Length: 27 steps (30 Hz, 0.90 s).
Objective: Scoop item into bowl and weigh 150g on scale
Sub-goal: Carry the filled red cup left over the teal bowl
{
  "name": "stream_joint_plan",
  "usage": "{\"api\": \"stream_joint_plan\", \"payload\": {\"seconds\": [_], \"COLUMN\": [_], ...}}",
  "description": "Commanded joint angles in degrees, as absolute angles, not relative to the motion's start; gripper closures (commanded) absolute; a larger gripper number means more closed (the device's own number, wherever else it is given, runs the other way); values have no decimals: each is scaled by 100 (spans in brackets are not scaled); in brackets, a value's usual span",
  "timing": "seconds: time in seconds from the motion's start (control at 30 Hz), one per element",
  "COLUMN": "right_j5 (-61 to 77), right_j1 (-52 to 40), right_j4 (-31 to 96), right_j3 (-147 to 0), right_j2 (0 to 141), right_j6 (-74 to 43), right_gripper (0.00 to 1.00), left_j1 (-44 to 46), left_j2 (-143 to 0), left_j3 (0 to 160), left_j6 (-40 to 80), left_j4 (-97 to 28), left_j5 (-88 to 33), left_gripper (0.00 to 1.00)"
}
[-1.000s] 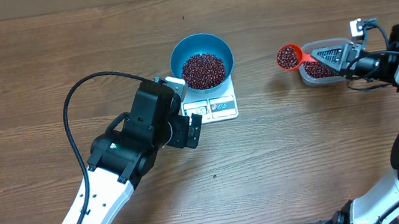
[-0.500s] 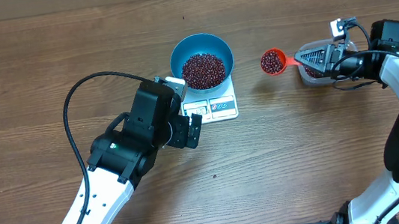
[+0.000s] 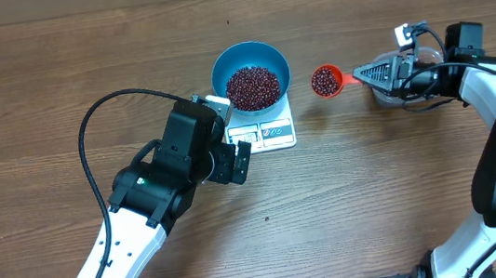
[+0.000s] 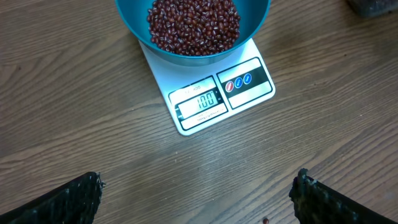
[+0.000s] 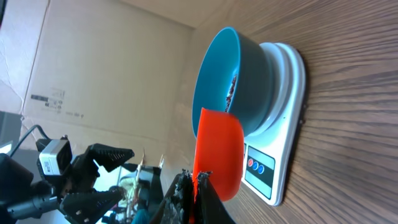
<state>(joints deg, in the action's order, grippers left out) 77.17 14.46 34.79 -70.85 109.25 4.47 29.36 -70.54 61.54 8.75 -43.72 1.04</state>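
1. Our right gripper [image 3: 364, 75], clenched on the red scoop [image 3: 326, 80], has carried its load from over the clear tub [image 3: 391, 95] toward the blue bowl [image 3: 221, 67], so another pour looks near.
2. Our left gripper [image 3: 239, 160] hangs released, with the scale [image 3: 277, 134] just ahead of its fingers.
3. The beans [image 3: 252, 87] are heaped in the bowl, and the display [image 4: 199, 103] reads 100, short of target.

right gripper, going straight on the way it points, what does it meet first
Probably the blue bowl on the scale; the red scoop of beans in the right gripper would touch first, nothing lies between. Whether it strikes the wall or clears the rim is unclear.
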Motion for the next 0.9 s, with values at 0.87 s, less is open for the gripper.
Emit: {"api": "stream_joint_plan", "payload": {"seconds": [0.87], "right_j5": [7312], "right_j1": [161], "right_j4": [1090], "right_j3": [-7048], "right_j2": [10967], "right_j6": [-1675], "right_gripper": [96], "left_j1": [2928], "left_j2": [-7061], "left_j3": [6289], "left_j6": [770], "left_j4": [-4351], "left_j5": [43], "left_gripper": [0]}}
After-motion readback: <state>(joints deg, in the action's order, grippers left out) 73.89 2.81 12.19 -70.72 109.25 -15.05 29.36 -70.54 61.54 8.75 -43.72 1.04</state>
